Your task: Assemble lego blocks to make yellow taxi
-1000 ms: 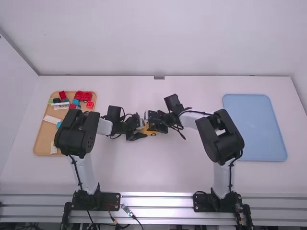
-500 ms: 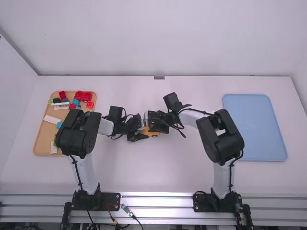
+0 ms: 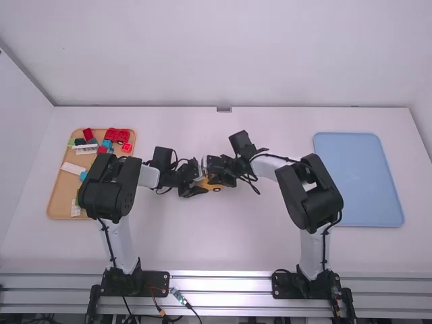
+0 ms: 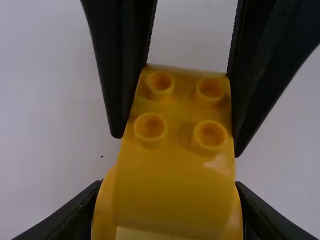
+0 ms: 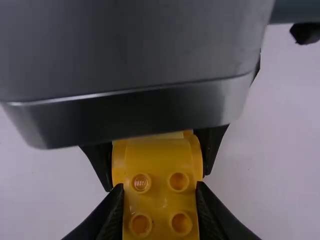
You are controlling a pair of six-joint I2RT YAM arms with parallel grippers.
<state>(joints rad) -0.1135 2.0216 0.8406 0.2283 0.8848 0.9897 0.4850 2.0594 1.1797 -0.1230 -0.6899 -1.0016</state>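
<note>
Left fingers [image 3: 201,187]: closed on our yellow taxi [image 3: 212,188] — nine o'clock end
Right fingers [image 3: 212,177]: we grip it closed — three o'clock

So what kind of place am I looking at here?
Probably a robot test bench or lab: two robot arms bolted on metal rails at a white table, with a tray of toy blocks and loose cabling at the near edge.

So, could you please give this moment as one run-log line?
left gripper: closed on yellow studded block | right gripper: closed on same block | place: between tan tray and blue tray
</note>
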